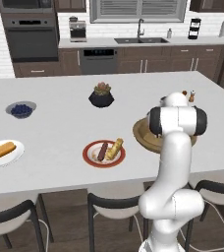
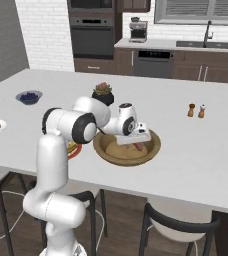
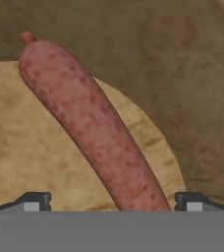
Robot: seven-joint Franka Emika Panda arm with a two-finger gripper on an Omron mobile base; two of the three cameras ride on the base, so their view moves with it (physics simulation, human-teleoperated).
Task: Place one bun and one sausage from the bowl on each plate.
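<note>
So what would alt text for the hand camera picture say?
A reddish-brown sausage lies slantwise on the wooden bowl's floor, seen close from above. Two dark fingers stand wide apart at the bottom, one on each side of the sausage's near end.

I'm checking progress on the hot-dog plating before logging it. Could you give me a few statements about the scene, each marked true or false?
1. The red-rimmed plate holds both a bun and a sausage. True.
2. The white plate holds a bun and a sausage. False: a single bun lies on it, no sausage.
3. The tool is shut on a sausage. False: its tips stand wide apart on either side of the bowl's sausage, not closed on it.
4. A sausage lies in the wooden bowl. True.
5. The berry bowl sits between the two plates. False: it stands farther back, beyond the white plate.
</note>
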